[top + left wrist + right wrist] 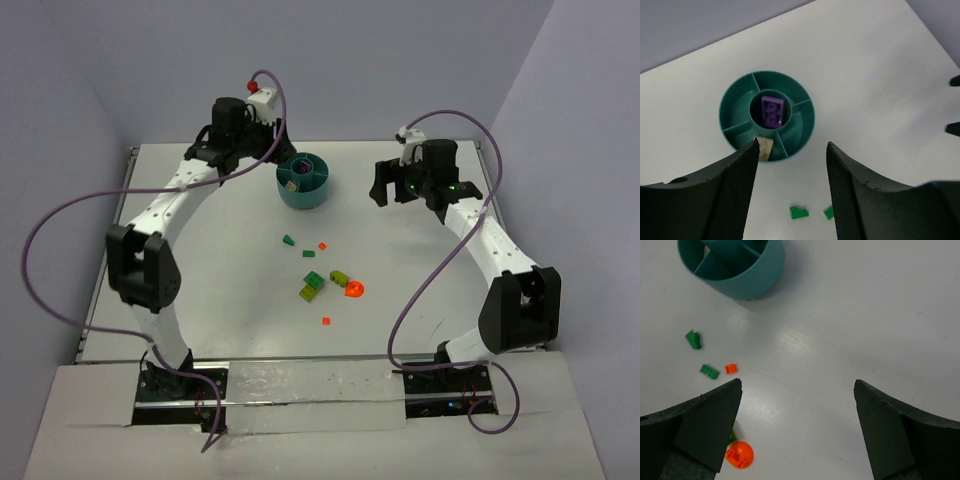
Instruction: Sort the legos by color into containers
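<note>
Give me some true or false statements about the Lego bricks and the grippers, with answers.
The purple brick lies in the central hub of the bowl: true.
The right gripper holds the orange round piece: false; it is open and empty, and the piece lies on the table.
All green bricks are in the bowl: false; several lie loose on the table.
The left gripper is open and holds nothing: true.

Right gripper (797,386) spread wide above white table (865,315), teal bowl (747,277) and legos (709,371) nearby
</note>
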Robot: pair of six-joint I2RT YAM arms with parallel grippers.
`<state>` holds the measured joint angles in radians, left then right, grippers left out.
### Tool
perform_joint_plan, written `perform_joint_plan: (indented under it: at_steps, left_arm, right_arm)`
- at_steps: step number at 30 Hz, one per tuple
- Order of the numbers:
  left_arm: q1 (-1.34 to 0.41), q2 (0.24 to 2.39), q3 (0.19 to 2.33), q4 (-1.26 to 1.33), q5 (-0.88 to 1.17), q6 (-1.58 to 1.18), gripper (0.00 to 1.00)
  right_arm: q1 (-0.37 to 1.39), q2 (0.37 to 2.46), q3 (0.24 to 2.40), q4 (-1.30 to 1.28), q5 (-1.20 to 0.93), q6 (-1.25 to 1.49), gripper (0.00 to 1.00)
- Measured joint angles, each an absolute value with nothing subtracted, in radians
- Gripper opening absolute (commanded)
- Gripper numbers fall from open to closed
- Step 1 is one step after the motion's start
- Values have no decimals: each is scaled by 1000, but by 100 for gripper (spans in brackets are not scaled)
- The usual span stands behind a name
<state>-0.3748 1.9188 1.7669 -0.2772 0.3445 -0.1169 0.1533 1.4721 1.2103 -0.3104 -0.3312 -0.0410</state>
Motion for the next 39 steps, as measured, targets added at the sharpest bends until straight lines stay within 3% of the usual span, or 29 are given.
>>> perform_joint_plan:
  at_steps: [5, 11, 17, 25, 34, 39]
  left_arm:
    - [-356, 1618, 1506, -318, 371, -101, 63]
    - [-352, 1506, 1337, -386, 471, -40, 61]
    - [-352, 1436, 1136, -448, 498, 29, 61]
    - [-338, 1399, 1120, -452, 488, 38, 61]
    - [-332, 1397, 1120, -444, 479, 37, 61]
    - [-332, 1397, 1112, -434, 479, 35, 61]
  right_arm:
    - [279, 1456, 1186, -361, -328, -131, 97]
    - [425, 1455, 1152, -418, -327, -182, 91]
    - [493, 1465, 1136, -466, -305, -194, 75]
    - [601, 1626, 1161, -581, -259, -207, 55]
    - [630, 1760, 1224, -704, -244, -209, 52]
    - [645, 1797, 1263, -722, -249, -211, 59]
